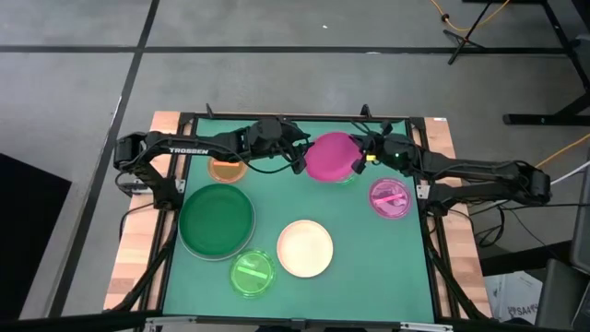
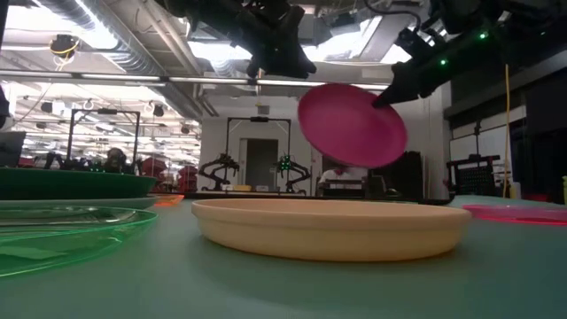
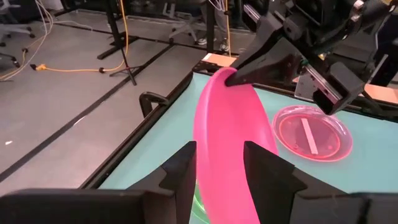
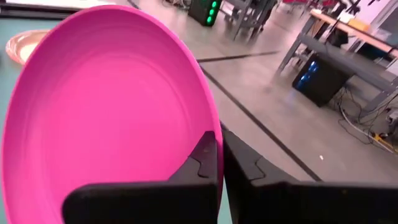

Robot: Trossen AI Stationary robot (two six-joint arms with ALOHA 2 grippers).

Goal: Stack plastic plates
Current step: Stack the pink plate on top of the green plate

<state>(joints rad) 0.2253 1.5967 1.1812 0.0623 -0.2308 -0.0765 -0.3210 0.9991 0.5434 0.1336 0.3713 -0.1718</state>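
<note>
Magenta plate (image 1: 329,157): held tilted above the counter (image 1: 369,267) at 12 o'clock, pinched at its rim by the right end effector (image 4: 219,163), whose fingers are nearly closed on it. Left end effector (image 3: 217,168): fingers set astride the opposite rim, parted; contact cannot be told. Green plate (image 1: 217,219): at 9 o'clock. Cream plate (image 1: 305,248): near centre, toward 6 o'clock. Lime plate (image 1: 252,273): at 7 o'clock. Orange plate (image 1: 227,170): at 10 o'clock, partly under the left arm. Pink plate (image 1: 391,198): at 3 o'clock.
</note>
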